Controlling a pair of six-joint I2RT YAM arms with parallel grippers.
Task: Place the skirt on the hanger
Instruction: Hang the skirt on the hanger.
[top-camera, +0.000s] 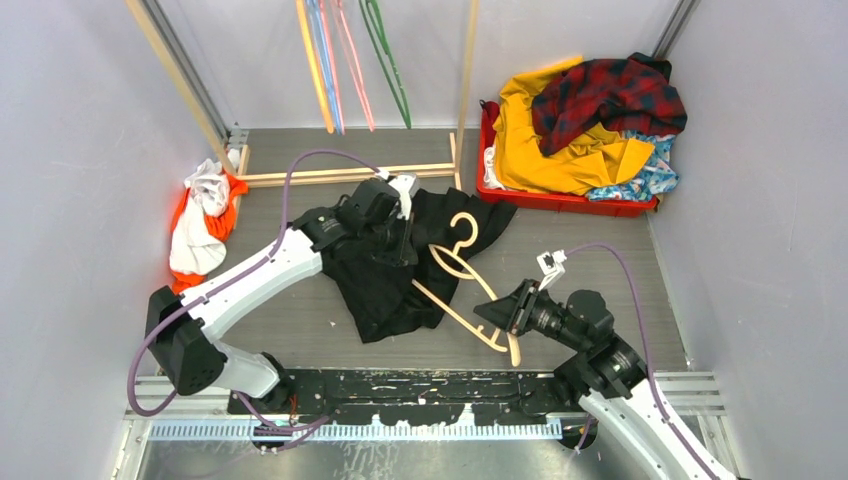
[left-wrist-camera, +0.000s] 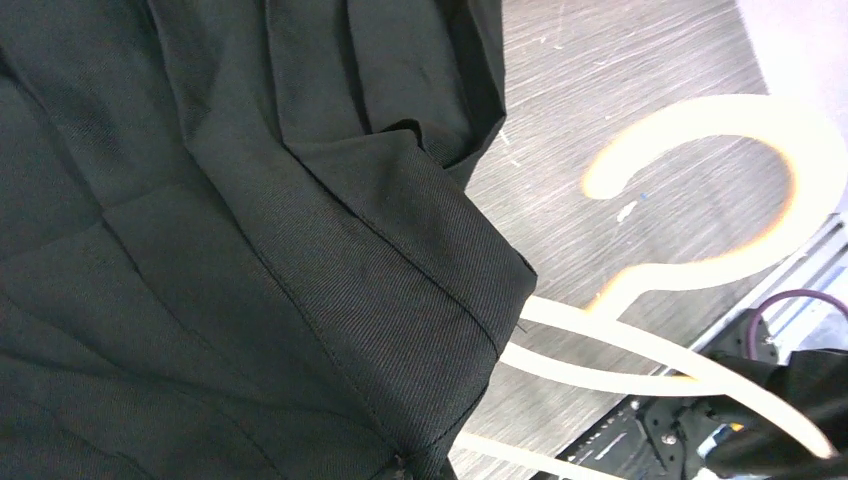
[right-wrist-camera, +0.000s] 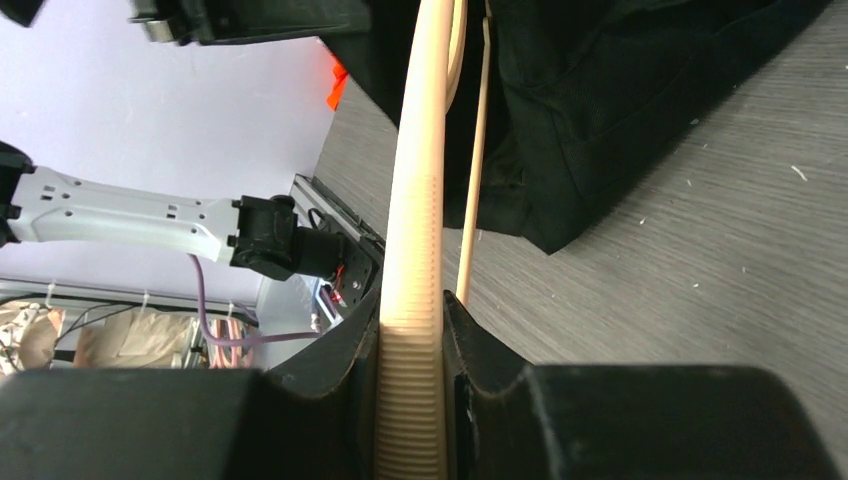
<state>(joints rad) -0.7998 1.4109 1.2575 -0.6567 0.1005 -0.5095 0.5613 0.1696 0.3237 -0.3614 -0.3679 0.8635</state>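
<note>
Grey wood-grain bench (top-camera: 600, 300), centre: black pleated fabric skirt (top-camera: 385, 285), its band raised by the left gripper (top-camera: 400, 240), jaws shut on the cloth, arm arching in from 7 o'clock. Right gripper (right-wrist-camera: 412, 330), reaching low from 5 o'clock, jaws clamping the ribbed end of the cream plastic hanger (top-camera: 455, 262). Recommended: hold the band high and push the hanger's shoulder further under toward 10 o'clock.

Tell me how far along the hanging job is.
Done: right tool clamps the hanger. In hand: left tool shut on the black garment, which overlaps the hanger. Left: the black skirt is not yet fitted onto the hanger.
</note>
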